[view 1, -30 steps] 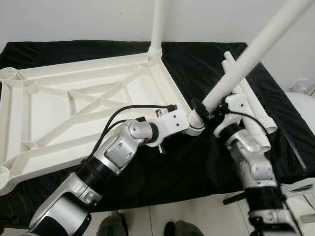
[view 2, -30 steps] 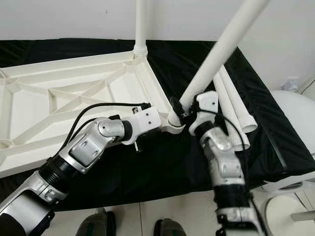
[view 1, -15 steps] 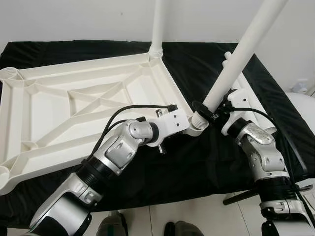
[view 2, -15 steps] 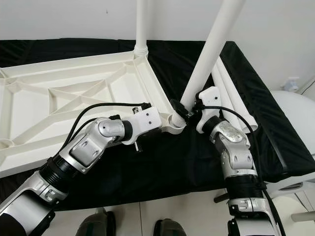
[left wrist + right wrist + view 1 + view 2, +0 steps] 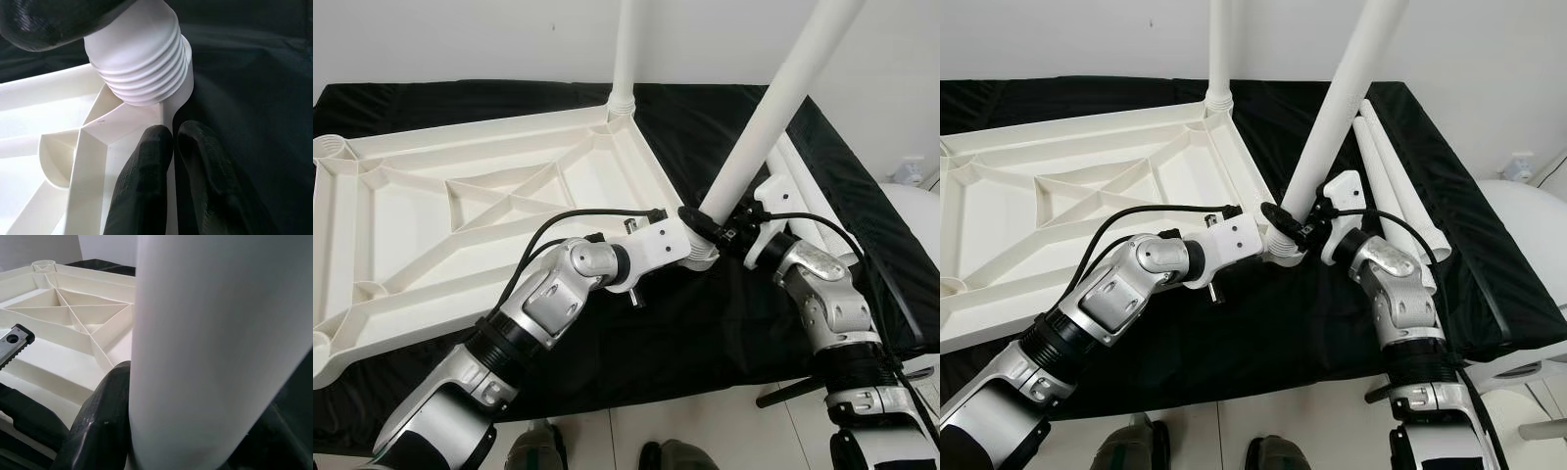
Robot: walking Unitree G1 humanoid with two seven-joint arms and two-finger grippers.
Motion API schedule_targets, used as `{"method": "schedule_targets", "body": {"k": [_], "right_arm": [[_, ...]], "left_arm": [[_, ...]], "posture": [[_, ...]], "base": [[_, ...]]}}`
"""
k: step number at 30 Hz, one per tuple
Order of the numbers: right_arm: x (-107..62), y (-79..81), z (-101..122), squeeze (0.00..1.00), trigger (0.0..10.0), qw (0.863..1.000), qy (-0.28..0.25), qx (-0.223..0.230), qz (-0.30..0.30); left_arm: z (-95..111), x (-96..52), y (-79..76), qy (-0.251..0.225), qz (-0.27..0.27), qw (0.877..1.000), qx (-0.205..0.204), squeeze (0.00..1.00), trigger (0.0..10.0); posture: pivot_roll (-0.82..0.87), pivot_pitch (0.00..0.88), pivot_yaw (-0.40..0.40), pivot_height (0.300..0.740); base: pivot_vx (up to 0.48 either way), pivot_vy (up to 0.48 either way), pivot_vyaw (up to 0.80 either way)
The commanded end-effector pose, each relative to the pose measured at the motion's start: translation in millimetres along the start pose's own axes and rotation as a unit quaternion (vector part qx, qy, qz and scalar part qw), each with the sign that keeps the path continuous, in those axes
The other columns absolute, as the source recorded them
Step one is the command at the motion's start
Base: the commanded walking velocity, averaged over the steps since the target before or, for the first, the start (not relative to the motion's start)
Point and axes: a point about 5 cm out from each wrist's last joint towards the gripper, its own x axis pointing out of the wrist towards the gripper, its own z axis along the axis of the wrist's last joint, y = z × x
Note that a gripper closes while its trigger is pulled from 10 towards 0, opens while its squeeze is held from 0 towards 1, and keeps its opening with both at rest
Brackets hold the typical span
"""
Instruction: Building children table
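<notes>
Steeper now, the leg (image 5: 773,113) in the clamped right pincer (image 5: 729,230); left pincer (image 5: 173,147) pinches the tabletop (image 5: 460,211) rim.

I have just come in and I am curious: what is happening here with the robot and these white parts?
The robot is fitting a white leg to an upside-down tabletop on a black cloth. Its right gripper holds the leg tilted at the corner socket. Its left gripper pinches the tabletop's rim beside it. One leg already stands upright; spare legs lie nearby.

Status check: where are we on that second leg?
Right end effector shut on tilted leg, threads at corner socket. Left end effector shut on tabletop rim. Nothing blocking.
</notes>
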Motion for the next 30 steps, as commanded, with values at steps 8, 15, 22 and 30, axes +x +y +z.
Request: {"method": "schedule_targets", "body": {"k": [8, 15, 22, 30], "right_arm": [[-11.7, -18.3, -21.5, 0.0, 10.0, 0.996, 0.082, -0.005, -0.044], [-15.7, -20.2, -18.8, 0.0, 10.0, 0.996, 0.083, -0.008, -0.036], [-11.6, -12.0, -20.2, 0.0, 10.0, 0.997, 0.077, 0.007, -0.012], [-4.7, 4.5, -22.6, 0.0, 10.0, 0.997, 0.068, 0.019, 0.032]], "left_arm": [[0.7, -0.8, 0.6, 0.001, 0.0, 1.0, 0.0, 0.0, 10.0], [0.0, -0.2, 0.5, 0.001, -0.001, 1.0, 0.0, 0.0, 10.0], [0.8, 0.3, 0.3, 0.001, -0.002, 1.0, -0.001, 0.0, 10.0], [-0.2, -0.6, -0.4, 0.002, -0.001, 1.0, -0.002, 0.0, 10.0]], "posture": [[0.02, 0.089, -0.04, 0.74], [0.02, 0.091, -0.039, 0.74], [0.02, 0.091, -0.04, 0.74], [0.03, 0.091, -0.042, 0.74]], "base": [[0.0, 0.0, 0.0], [0.0, 0.0, 0.0], [0.0, 0.0, 0.0], [0.0, 0.0, 0.0]]}}
